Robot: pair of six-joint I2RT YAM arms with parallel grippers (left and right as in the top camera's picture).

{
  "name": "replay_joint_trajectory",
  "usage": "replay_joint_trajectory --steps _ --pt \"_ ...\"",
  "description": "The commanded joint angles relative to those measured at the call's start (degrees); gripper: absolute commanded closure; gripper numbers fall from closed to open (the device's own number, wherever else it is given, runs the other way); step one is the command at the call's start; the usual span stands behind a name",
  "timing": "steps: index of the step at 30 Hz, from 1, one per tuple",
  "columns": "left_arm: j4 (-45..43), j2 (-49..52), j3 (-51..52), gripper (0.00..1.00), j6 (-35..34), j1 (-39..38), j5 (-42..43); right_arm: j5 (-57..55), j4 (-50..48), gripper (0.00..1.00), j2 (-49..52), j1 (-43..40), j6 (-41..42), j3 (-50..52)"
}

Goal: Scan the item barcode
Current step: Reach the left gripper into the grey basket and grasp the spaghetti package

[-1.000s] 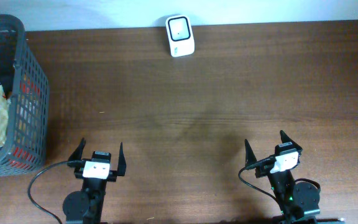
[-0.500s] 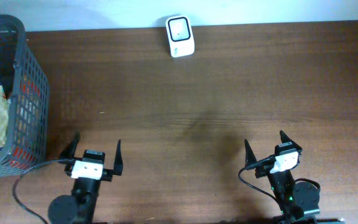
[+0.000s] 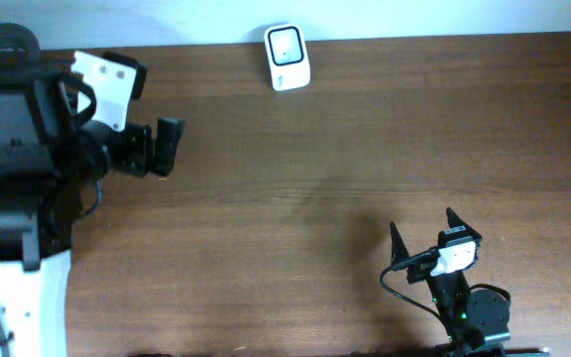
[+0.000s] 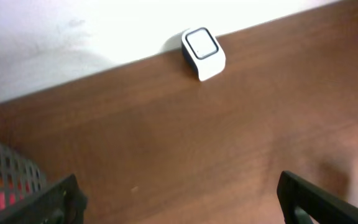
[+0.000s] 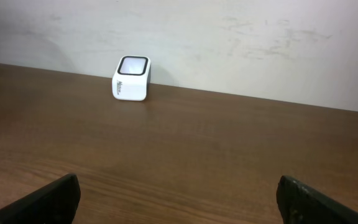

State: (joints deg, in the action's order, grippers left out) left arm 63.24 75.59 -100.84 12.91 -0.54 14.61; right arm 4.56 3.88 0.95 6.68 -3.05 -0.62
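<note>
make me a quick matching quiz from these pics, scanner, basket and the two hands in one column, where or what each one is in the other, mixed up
Things:
1. scanner
2. basket
3. left hand
4. right hand

Descriptions:
A. open, low near the front edge of the table
B. grey mesh sides
C. white, at the table's far edge by the wall
D. open, high above the table's left part

Pairs: 1-C, 2-B, 3-D, 4-A
</note>
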Motion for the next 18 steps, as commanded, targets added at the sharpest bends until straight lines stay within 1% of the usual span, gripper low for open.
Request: replay_joint_trajectory --steps 1,2,3,4,5,7,8,10,11,13,14,15,17,18 --pt "-8.04 1.86 -3.32 0.01 -2.64 1.38 -2.32 0.57 0.22 0.01 -0.22 -0.33 0.07 0.31" --pt "-9.70 1.86 -5.31 0.01 -6.56 4.00 -7.30 0.59 0.22 0.01 -0.22 -0.33 0.07 0.31" --pt "-10.08 1.86 -7.72 0.01 -10.49 8.35 -12.94 0.57 0.22 0.01 -0.22 -0.33 0.07 0.31" --pt "-10.12 1.86 -8.61 0.01 -13.03 13.14 -15.93 0.57 0.22 0.01 -0.22 -0.33 0.07 0.31" --pt "-10.01 2.27 -8.59 0.01 -16.33 21.31 -16.55 0.59 0.22 0.01 -0.22 -0.33 0.07 0.31" --pt "-9.90 3.56 -7.74 0.01 -20.31 29.51 -16.52 0.57 0.22 0.01 -0.22 -0.33 0.07 0.31" --pt "-10.14 4.90 -6.54 0.01 -21.09 33.86 -16.52 0.57 0.22 0.01 -0.22 -0.33 0.07 0.31" --pt "-10.16 7.74 -4.15 0.00 -21.00 39.30 -16.52 0.57 0.22 0.01 -0.22 -0.33 0.07 0.31" --pt "-10.27 9.35 -3.34 0.01 -20.55 41.05 -16.39 0.59 0.22 0.01 -0.22 -0.33 0.07 0.31" --pt "-10.75 13.33 -3.10 0.00 -13.25 42.62 -13.79 0.57 0.22 0.01 -0.22 -0.33 0.07 0.31" --pt "-10.75 15.80 -3.10 0.00 -8.22 42.62 -13.73 0.57 0.22 0.01 -0.22 -0.33 0.07 0.31" --pt "-10.69 18.21 -3.10 0.00 -4.68 42.62 -13.73 0.59 0.22 0.01 -0.22 -0.33 0.07 0.31" --pt "-10.69 22.58 -3.10 0.00 2.64 42.73 -9.25 0.57 0.22 0.01 -0.22 -0.33 0.07 0.31" --pt "-10.69 24.15 -3.10 0.01 4.85 42.73 -7.78 0.57 0.22 0.01 -0.22 -0.33 0.07 0.31"
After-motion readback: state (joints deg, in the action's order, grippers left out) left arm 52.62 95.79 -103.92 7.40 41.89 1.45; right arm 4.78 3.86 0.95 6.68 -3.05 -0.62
